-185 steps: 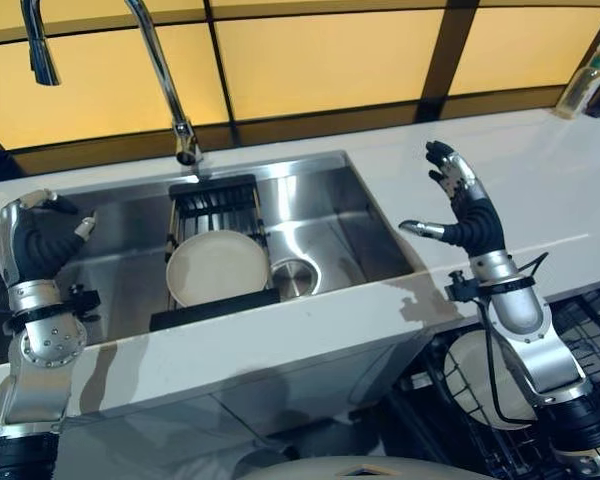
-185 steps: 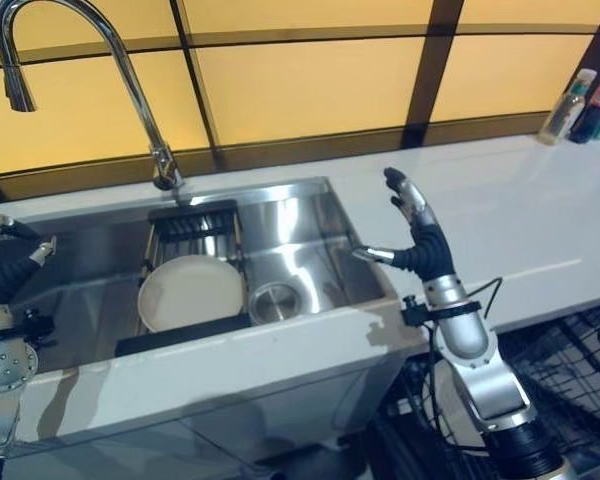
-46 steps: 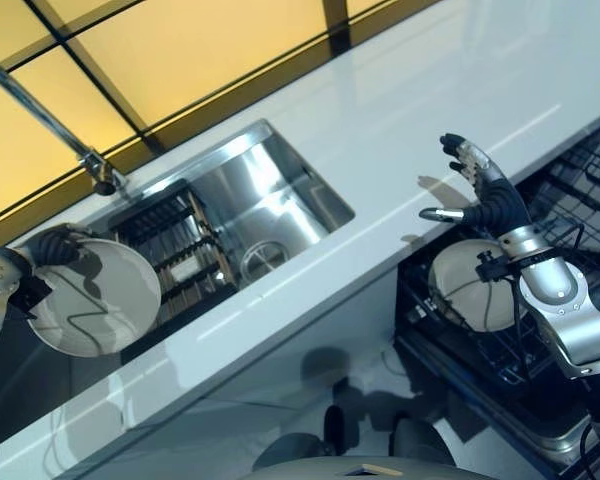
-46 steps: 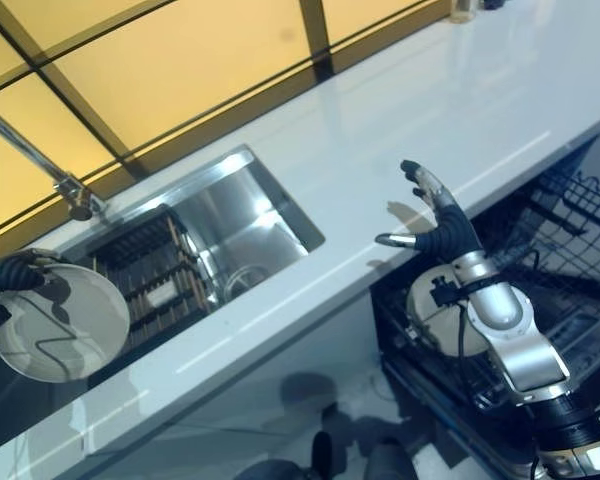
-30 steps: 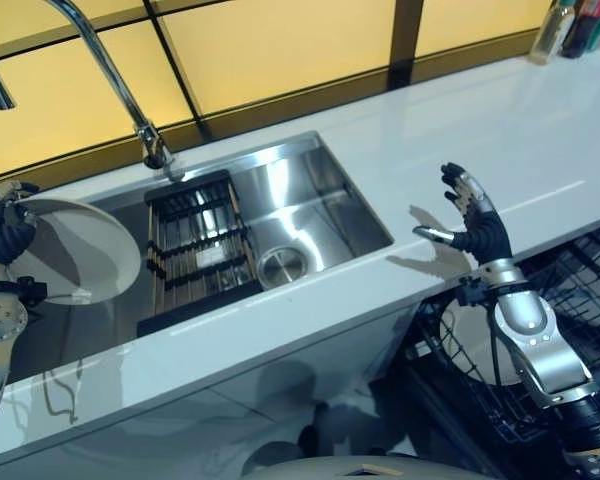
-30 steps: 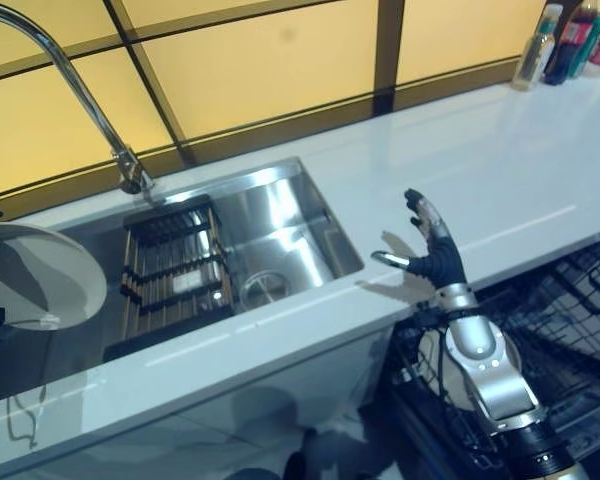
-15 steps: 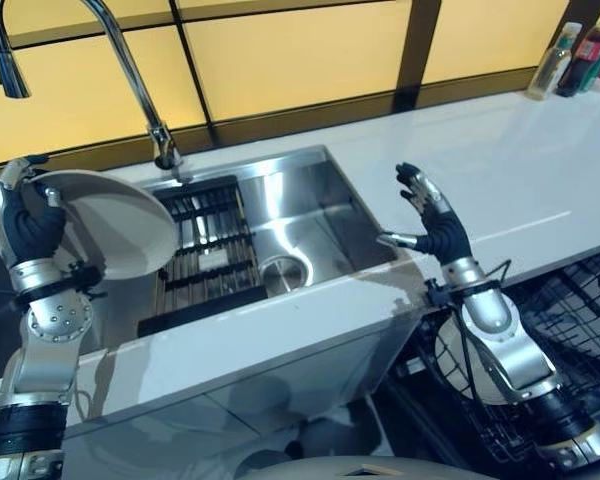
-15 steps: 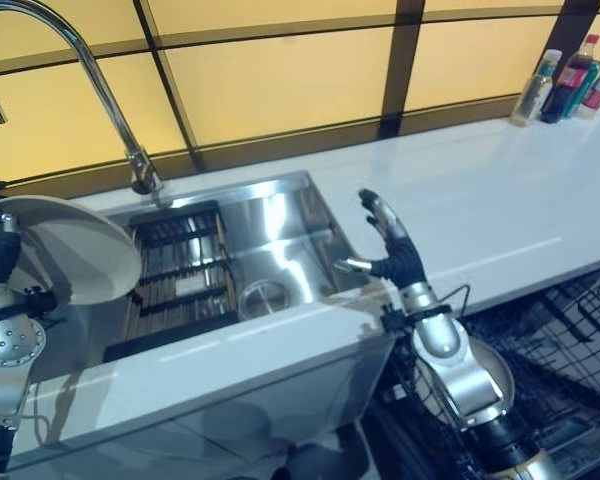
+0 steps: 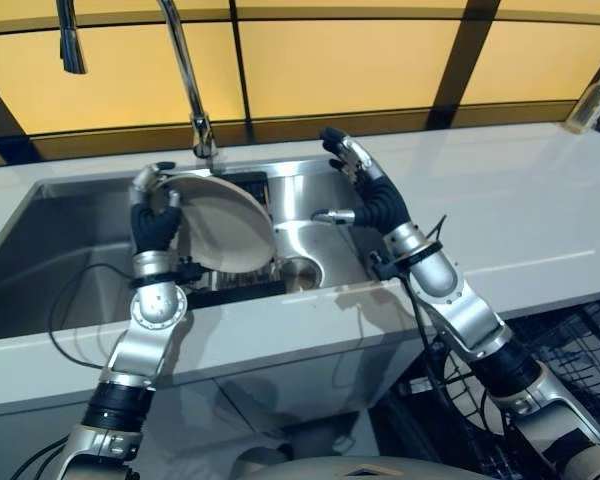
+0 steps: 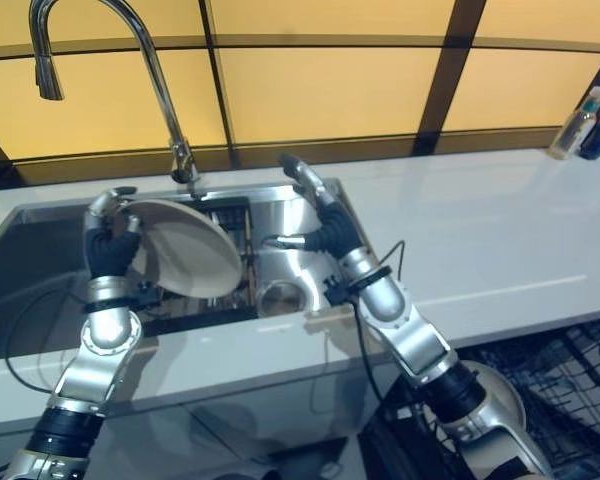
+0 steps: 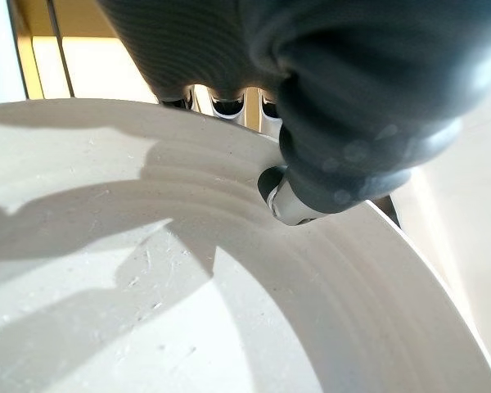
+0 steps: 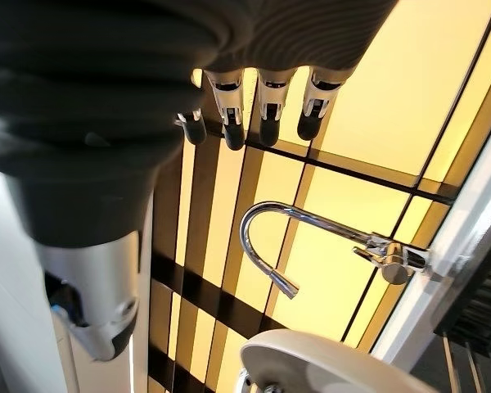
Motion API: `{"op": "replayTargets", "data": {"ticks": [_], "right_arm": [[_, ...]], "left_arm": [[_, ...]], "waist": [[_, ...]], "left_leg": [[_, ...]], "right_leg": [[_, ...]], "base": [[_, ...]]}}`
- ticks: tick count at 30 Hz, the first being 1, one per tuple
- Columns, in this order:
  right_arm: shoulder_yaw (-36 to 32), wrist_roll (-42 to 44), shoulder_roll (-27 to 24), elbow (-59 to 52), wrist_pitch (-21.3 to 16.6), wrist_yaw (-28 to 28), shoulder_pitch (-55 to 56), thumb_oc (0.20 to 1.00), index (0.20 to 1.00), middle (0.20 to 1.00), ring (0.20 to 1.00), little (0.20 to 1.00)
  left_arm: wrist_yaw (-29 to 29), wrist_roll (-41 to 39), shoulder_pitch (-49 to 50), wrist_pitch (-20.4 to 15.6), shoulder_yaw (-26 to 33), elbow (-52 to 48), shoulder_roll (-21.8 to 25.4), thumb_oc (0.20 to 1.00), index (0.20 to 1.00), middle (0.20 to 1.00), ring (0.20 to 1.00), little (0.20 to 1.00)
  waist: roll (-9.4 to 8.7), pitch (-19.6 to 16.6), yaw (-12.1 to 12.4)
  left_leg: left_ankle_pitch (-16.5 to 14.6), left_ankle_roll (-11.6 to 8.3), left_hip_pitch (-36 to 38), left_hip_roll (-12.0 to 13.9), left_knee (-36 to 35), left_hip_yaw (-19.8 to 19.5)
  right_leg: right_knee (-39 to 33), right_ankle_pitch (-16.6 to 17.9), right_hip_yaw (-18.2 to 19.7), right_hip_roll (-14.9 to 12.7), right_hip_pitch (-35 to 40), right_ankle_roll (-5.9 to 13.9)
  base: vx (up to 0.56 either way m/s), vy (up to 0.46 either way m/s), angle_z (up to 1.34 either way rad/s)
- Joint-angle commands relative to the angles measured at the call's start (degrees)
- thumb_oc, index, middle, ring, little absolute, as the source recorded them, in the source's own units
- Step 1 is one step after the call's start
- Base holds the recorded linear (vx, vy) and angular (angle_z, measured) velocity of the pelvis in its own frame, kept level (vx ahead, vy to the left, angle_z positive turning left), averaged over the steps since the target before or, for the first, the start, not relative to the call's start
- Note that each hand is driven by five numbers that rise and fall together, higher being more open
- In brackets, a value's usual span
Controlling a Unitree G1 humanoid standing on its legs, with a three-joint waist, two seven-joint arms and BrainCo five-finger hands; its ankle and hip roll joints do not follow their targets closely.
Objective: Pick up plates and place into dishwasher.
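The long white desk (image 9: 540, 215) is being crossed by a sunken stainless steel sink (image 9: 55, 250) with a tall curved chrome tap (image 10: 130, 60) behind it. Above the sink's black ribbed rack (image 9: 242, 283), a round off-white ceramic plate (image 9: 223, 222) is being held tilted on edge, clear of the basin. Its rim is being pinched by the left hand (image 9: 152, 215), thumb over the face. The right hand (image 9: 365, 195) is being held spread and empty just beside it. The plate is being judged stiff, glazed and slippery, breakable if knocked; a two-sided rim hold is being advised.
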Motion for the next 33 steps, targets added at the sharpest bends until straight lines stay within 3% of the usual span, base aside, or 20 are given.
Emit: {"op": "replayTargets", "data": {"ticks": [1, 10, 12, 14, 21, 25, 27, 33], "right_arm": [[2.7, 3.3, 0.7, -1.7, 1.0, -0.1, -3.9, 1.0, 1.0, 1.0, 1.0, 1.0], [8.1, 2.5, 4.1, 0.3, 4.6, 2.2, -9.6, 1.0, 1.0, 1.0, 1.0, 1.0], [9.1, 2.1, 4.0, 0.4, 7.5, 2.9, -9.8, 1.0, 1.0, 1.0, 1.0, 1.0], [10.2, 0.9, 3.6, 1.4, 13.2, 3.2, -9.3, 1.0, 1.0, 1.0, 1.0, 1.0], [11.8, 6.2, 3.6, 2.6, 16.4, 2.0, -8.9, 1.0, 1.0, 1.0, 1.0, 1.0], [12.8, 7.4, 5.2, 3.8, 20.6, 0.2, -9.1, 1.0, 1.0, 1.0, 1.0, 1.0], [13.0, 8.3, 5.6, 4.7, 24.7, -2.0, -8.2, 1.0, 1.0, 1.0, 1.0, 1.0], [12.8, 8.5, 5.3, 5.1, 25.4, -3.0, -7.6, 1.0, 1.0, 1.0, 1.0, 1.0]], "left_arm": [[0.5, -2.2, -6.5, -0.9, -2.2, -1.5, -1.0, 0.2, 0.2, 0.2, 0.2, 0.2], [1.0, -1.9, -9.1, 1.5, -7.7, -1.8, -2.8, 0.2, 0.2, 0.2, 0.2, 0.2], [1.1, -1.6, -9.0, 1.6, -7.8, -1.9, -2.5, 0.2, 0.2, 0.2, 0.2, 0.2], [1.1, -1.4, -8.9, 2.2, -7.5, -2.6, -2.1, 0.2, 0.2, 0.2, 0.2, 0.2], [2.0, -0.5, -9.2, 3.7, -7.4, -2.9, -1.2, 0.2, 0.2, 0.2, 0.2, 0.2], [2.4, 0.9, -9.4, 3.6, -7.5, -2.1, -1.6, 0.2, 0.2, 0.2, 0.2, 0.2], [2.5, 1.3, -9.2, 3.9, -7.2, -2.1, -1.5, 0.2, 0.2, 0.2, 0.2, 0.2], [2.7, 1.5, -9.5, 5.0, -6.5, -2.3, -0.9, 0.2, 0.2, 0.2, 0.2, 0.2]], "waist": [[-0.66, -3.3, 0.3], [-1.51, -2.8, 1.4], [-1.69, -2.8, 1.7], [-2.03, -2.7, 1.9], [-3.36, -2.1, 2.0], [-3.38, -2.1, 2.1], [-3.42, -2.0, 2.1], [-3.92, -1.5, 1.8]], "left_leg": [[-5.1, 0.15, -1.6, -1.3, 2.5, 0.8], [-5.9, 0.57, -1.8, -1.9, 4.2, 0.6], [-5.9, 0.6, -1.8, -1.9, 4.1, 0.4], [-5.9, 0.62, -1.8, -2.0, 4.0, 0.2], [-5.6, 0.45, -1.8, -1.8, 3.8, 0.1], [-5.5, 0.45, -1.5, -1.9, 3.6, 0.0], [-5.5, 0.47, -1.3, -1.8, 3.5, 0.1], [-5.5, 0.39, -1.2, -1.6, 3.6, 0.3]], "right_leg": [[4.4, -3.7, -0.5, -1.9, -2.9, 3.8], [4.7, -3.6, -1.0, -2.1, -2.7, 3.56], [4.7, -3.6, -1.2, -2.0, -2.5, 3.49], [4.7, -3.7, -1.4, -2.0, -2.5, 3.49], [4.8, -3.6, -1.7, -1.7, -2.4, 3.36], [5.0, -3.7, -1.6, -1.5, -2.3, 3.2], [5.1, -3.8, -1.6, -1.4, -2.2, 3.14], [5.4, -3.8, -1.4, -1.1, -2.2, 3.11]], "base": [[0.0, 0.0, 0.0], [0.0, 0.0, 0.01], [0.02, 0.002, 0.05], [0.01, -0.01, 0.08], [0.0, -0.028, 0.08], [0.01, 0.001, 0.0], [0.0, 0.0, 0.0], [0.0, 0.0, 0.0]]}}
